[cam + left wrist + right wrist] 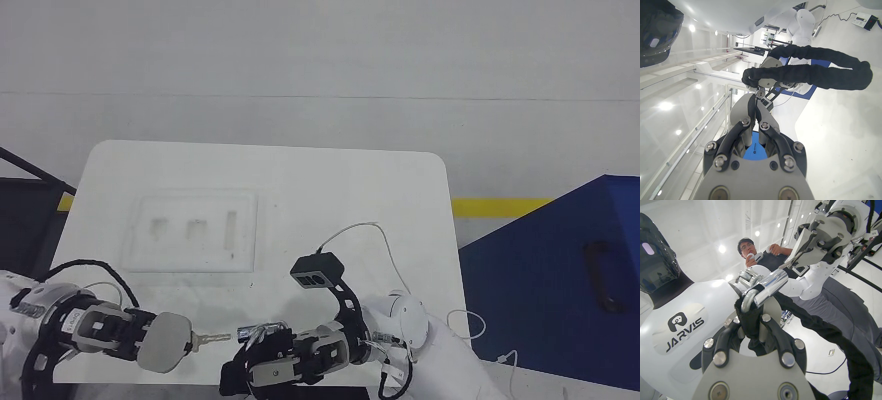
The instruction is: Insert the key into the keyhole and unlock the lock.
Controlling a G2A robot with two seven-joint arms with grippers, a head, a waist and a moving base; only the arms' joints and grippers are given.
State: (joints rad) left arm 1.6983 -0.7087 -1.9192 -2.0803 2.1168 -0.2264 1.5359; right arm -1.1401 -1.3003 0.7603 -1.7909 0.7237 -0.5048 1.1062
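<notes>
the lock [772, 283], a shiny cylinder on a chain in a black sleeve [829, 75], is held up over the near edge of the worktop [350, 200]. the right gripper [755, 311] has its fingers pressed onto the sleeved chain right at the shackle end of the lock, so the cylinder sticks out past them. the lock's far end, the one with the keyhole [760, 93], faces the other arm.

the left gripper [755, 98] sits just off that keyhole end. its fingers are pinching the head of the key [212, 340], and the blade points straight at the lock. the long axis of the key and that of the cylinder run nearly in one line. in the left wrist view the keyhole is in plain sight just beside the key tip, so the key looks not yet in. the tip seems a touch off to one side of the slot, and that small offset is what the next push depends on. the left arm is the one placed to close it.

a white tray [140, 250] with three shallow slots lies well beyond the lock. what is in the slots cannot be made out.
</notes>
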